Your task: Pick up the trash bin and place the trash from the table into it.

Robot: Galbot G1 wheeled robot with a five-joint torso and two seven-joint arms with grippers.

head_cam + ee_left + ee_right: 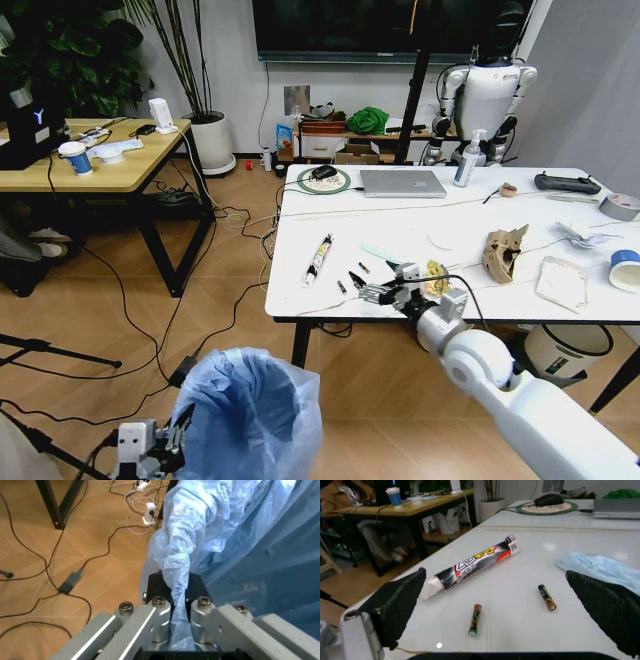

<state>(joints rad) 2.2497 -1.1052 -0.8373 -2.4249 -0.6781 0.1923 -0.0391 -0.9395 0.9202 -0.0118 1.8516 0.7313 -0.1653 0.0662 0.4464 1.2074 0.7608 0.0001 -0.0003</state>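
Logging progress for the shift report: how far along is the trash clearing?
Done: the left gripper is shut on the light-blue plastic bag liner of the round trash bin, held beside the white marble-look table. In hand: the right gripper hovers open over two small batteries. Left: brown cardboard piece, white packet and blue-and-white paper cup remain on top.

floor (120, 330): wood herringbone, black cables strewn | wooden-topped desk (100, 170): far left | potted plant (205, 120): white pot by white wall | dark screen (380, 25): wall-mounted
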